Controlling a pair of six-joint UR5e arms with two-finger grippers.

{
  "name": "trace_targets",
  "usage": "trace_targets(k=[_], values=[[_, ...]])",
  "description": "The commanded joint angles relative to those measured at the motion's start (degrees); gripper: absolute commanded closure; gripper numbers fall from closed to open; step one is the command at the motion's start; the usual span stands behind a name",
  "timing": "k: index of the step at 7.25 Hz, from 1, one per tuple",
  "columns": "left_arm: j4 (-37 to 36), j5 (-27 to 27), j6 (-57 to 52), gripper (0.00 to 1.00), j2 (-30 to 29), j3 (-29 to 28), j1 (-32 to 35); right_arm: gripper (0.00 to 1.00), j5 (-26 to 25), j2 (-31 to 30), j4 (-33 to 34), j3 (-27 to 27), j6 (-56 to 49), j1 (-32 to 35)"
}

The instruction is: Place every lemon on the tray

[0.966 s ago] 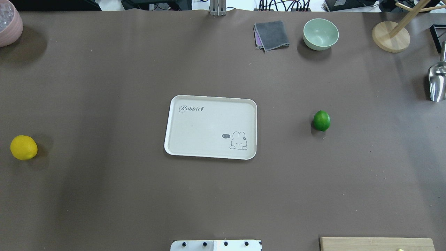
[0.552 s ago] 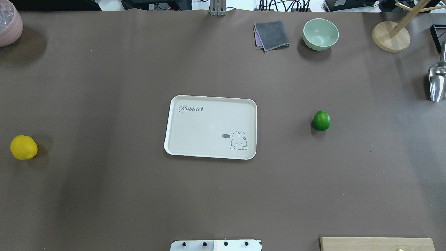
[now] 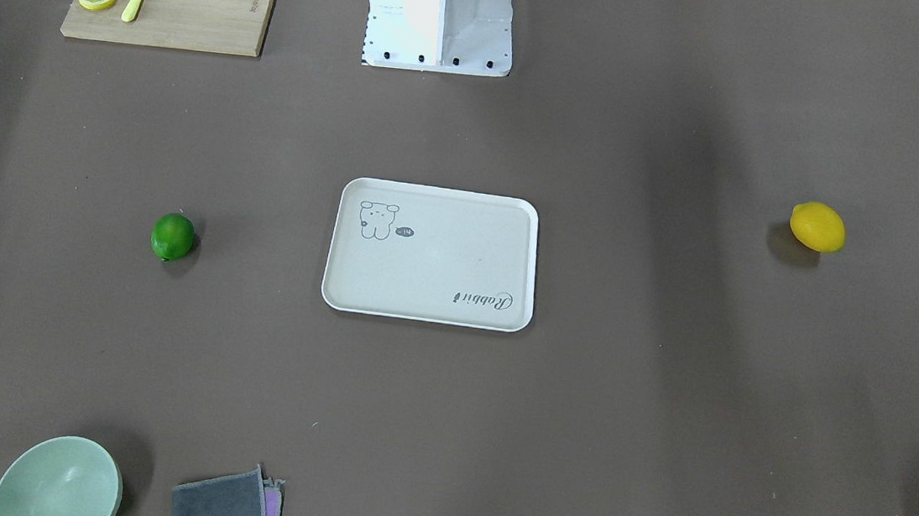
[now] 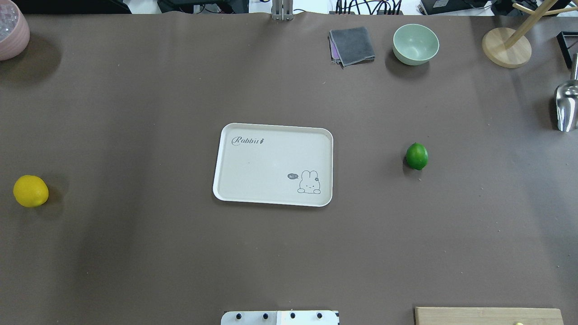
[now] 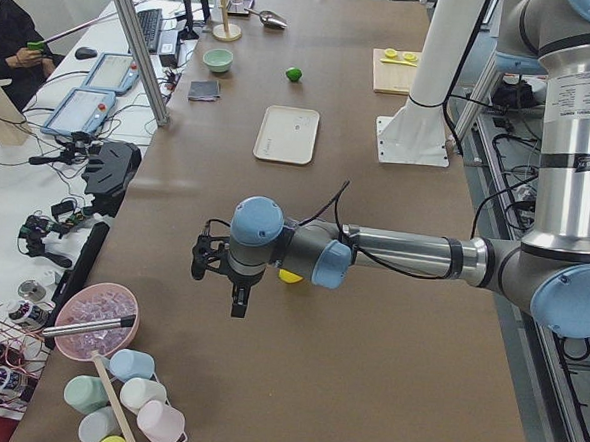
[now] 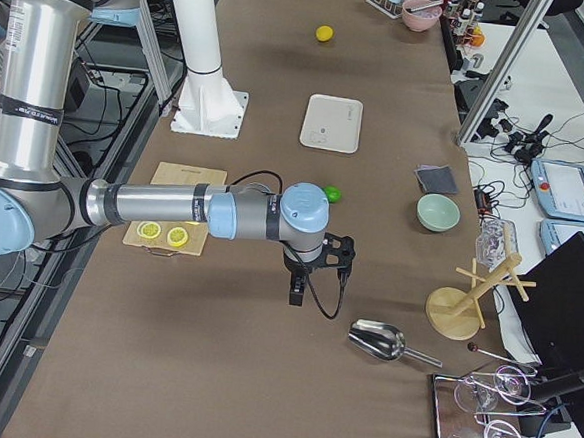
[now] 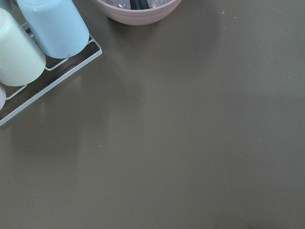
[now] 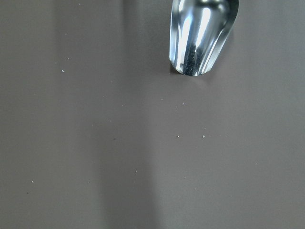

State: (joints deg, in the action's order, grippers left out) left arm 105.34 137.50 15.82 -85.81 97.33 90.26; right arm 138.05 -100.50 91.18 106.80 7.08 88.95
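Brown tabletop (image 4: pixel 135 90) is occupied centrally by the tray (image 4: pixel 271 158), with the yellow lemon (image 4: pixel 30 191) and the green lemon (image 4: pixel 417 156) laid well apart on either side; the left gripper (image 5: pixel 232 295) and right gripper (image 6: pixel 308 276) are open.

brown table (image 7: pixel 190 143); pink bowl (image 7: pixel 138 12) at top, pastel cups (image 7: pixel 52 26) in what seems a wire rack (image 7: pixel 57 76), top left.

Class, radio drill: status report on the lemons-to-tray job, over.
Left gripper and right gripper out at table ends, jaws open. Glossy yellow lemon and green lemon on table, neither on cream rectangular tray. Nothing lies between.
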Motion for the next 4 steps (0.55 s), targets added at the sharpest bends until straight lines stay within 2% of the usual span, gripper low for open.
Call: trace_targets(k=[1,2,4], values=[[0.65,3.20,0.62,0.02,-0.32,1.72,0.00,0.00,1.25,1.52,-0.39,0.51,0.04,0.00],[1.27,5.39,0.53,0.02,-0.49,2.07,-0.35,0.00,1.26,2.14,-0.56,0.52,0.74,-0.17],[8.44,6.81,0.09,0.02,-0.32,0.95,-0.88,0.00,2.91,5.75,-0.65,0.43,0.48,-2.70]])
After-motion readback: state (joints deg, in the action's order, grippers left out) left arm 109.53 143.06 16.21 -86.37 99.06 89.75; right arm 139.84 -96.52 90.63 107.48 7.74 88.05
